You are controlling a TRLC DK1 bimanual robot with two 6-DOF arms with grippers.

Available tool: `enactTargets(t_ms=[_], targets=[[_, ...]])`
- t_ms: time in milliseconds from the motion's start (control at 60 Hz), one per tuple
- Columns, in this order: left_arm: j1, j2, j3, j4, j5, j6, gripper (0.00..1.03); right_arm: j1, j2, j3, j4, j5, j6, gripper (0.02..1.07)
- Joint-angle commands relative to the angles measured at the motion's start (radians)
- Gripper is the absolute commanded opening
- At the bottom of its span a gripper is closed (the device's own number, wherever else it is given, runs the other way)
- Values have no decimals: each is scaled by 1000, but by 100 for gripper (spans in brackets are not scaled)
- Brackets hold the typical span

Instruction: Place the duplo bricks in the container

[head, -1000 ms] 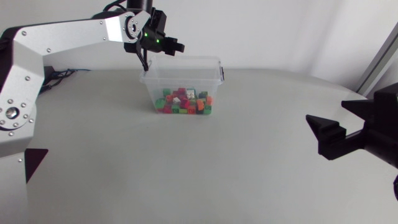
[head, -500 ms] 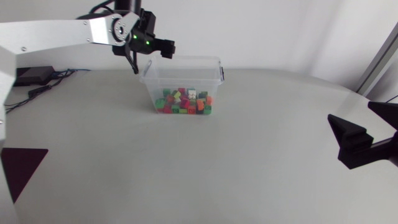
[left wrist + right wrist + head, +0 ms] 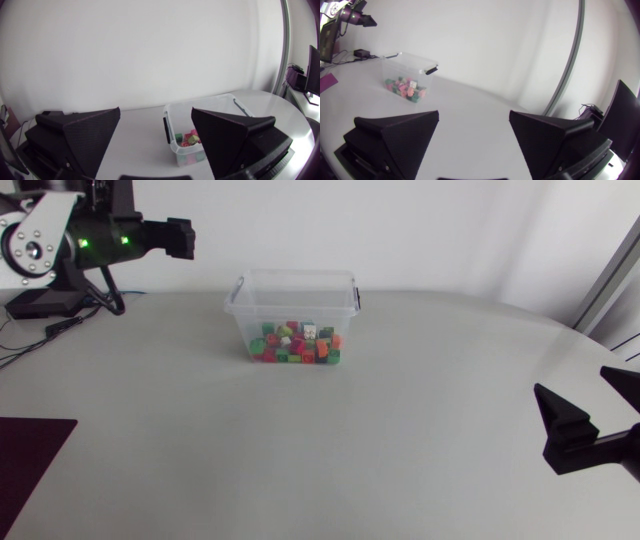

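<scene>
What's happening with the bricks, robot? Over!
Left jaws open, empty. Right jaws open, empty. Duplo bricks piled inside the container. No bricks seen loose on the table.

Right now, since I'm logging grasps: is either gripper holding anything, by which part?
Nothing: left gripper and right gripper are open, empty; bricks lie in the container.

The head camera looks down on the whole desk (image 3: 300,460) from above. Both wrist cameras look low across it, maybe from far. All see the container (image 3: 300,308).
</scene>
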Motion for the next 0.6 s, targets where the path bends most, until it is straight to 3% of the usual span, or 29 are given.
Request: enactTargets(t_ms=[0,583], targets=[[18,-103,-97,39,-4,18,99,-8,-18,-27,26,5,-23,103],[102,-620,-539,79,-4,47,99,-35,-162,-176,134,7,-62,103]])
